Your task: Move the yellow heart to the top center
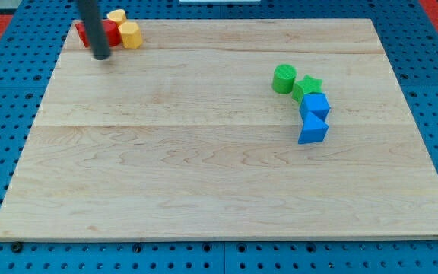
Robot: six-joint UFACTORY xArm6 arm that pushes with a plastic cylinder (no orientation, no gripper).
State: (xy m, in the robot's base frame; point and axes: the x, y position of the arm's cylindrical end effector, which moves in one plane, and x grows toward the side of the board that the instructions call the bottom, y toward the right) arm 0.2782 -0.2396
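At the view's top left corner of the tabletop (204, 175), my tip (102, 56) rests just below and left of a tight cluster: two red blocks (106, 32), partly hidden by the rod, with two yellow blocks touching them. One yellow block (116, 16) sits behind and looks like the heart; the other (130, 35), on the right, looks like a hexagon, though shape is hard to tell. The end effector is a bare rod, grasping nothing. The heart seems far from top center, so nearly all the push remains. Further right lie a green cylinder (284, 79), a green star (307, 87) and two blue blocks (314, 118), well apart from the route
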